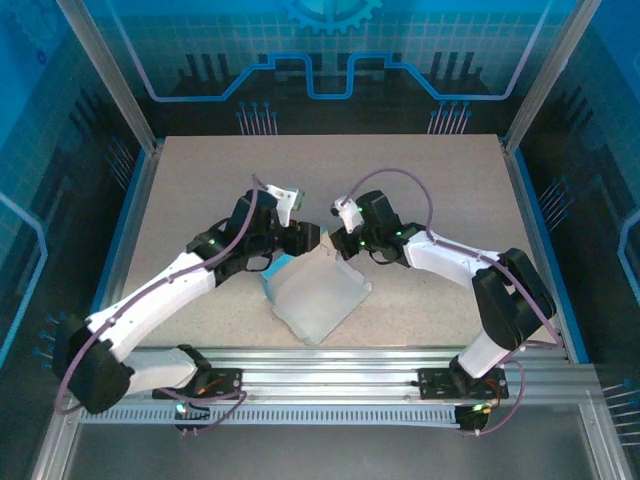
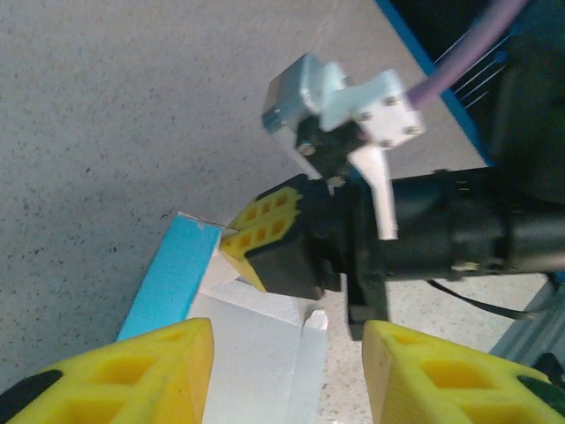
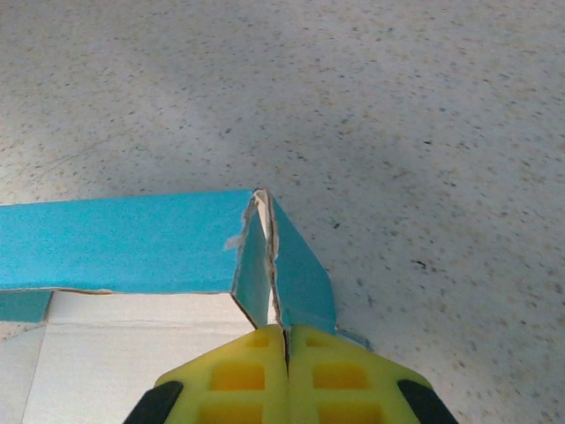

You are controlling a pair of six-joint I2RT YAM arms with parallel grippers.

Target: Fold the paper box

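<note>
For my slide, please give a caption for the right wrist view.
Right pincer shut on a raised corner of the blue box, table beyond.

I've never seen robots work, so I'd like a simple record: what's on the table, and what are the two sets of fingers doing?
surface: speckled grey table
object: paper box, partly folded, blue outside, white inside
left fingers: open, over the box's white inside
right fingers: shut on a raised blue corner of the box
folding: unfinished
</note>
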